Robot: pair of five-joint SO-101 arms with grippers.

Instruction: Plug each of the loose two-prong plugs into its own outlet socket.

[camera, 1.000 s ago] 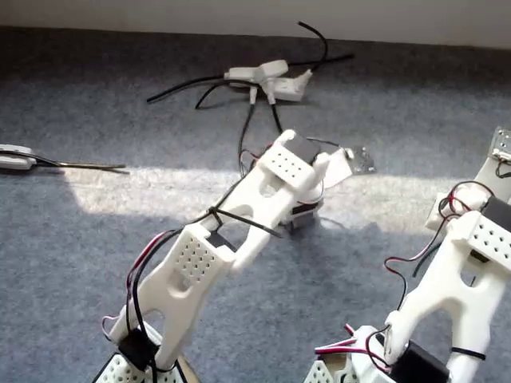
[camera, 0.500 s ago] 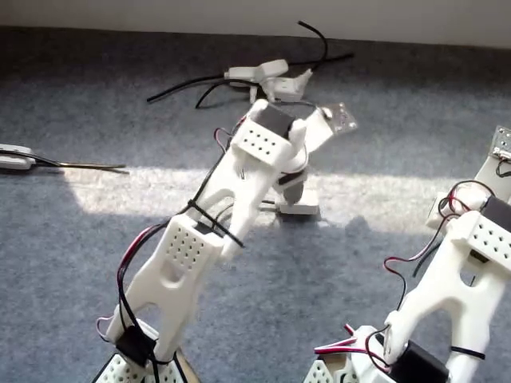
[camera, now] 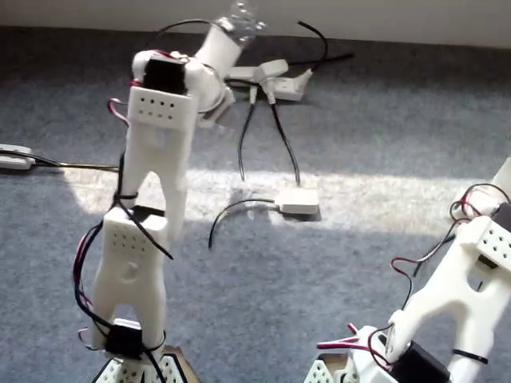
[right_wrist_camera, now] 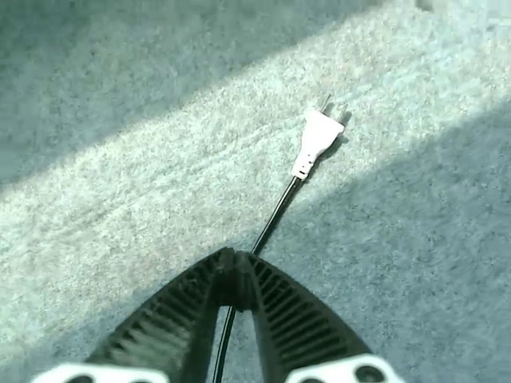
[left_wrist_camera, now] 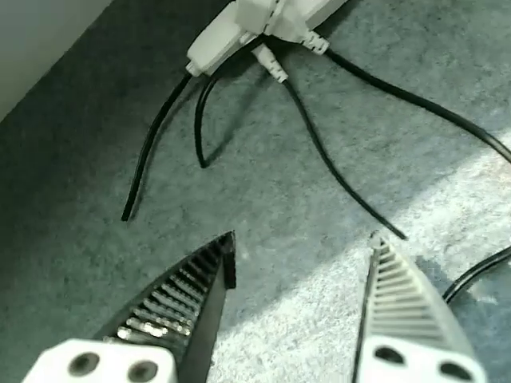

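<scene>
The carpet (right_wrist_camera: 120, 159) is rough, matt grey pile. The plug (right_wrist_camera: 319, 137) is smooth white plastic with bare metal prongs (right_wrist_camera: 326, 102), its cord (right_wrist_camera: 275, 215) sleek black. The left gripper (left_wrist_camera: 302, 239) has ribbed, matt plastic fingers (left_wrist_camera: 184, 307).

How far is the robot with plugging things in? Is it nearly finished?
Partly done. Two black cords with white ends look plugged into the white outlet block. Nothing is in hand: the left gripper hangs open over the grey carpet, and the right gripper is shut above a thin black cord. Still to do: that cord's white two-prong plug lies loose on the carpet, prongs bare.
</scene>
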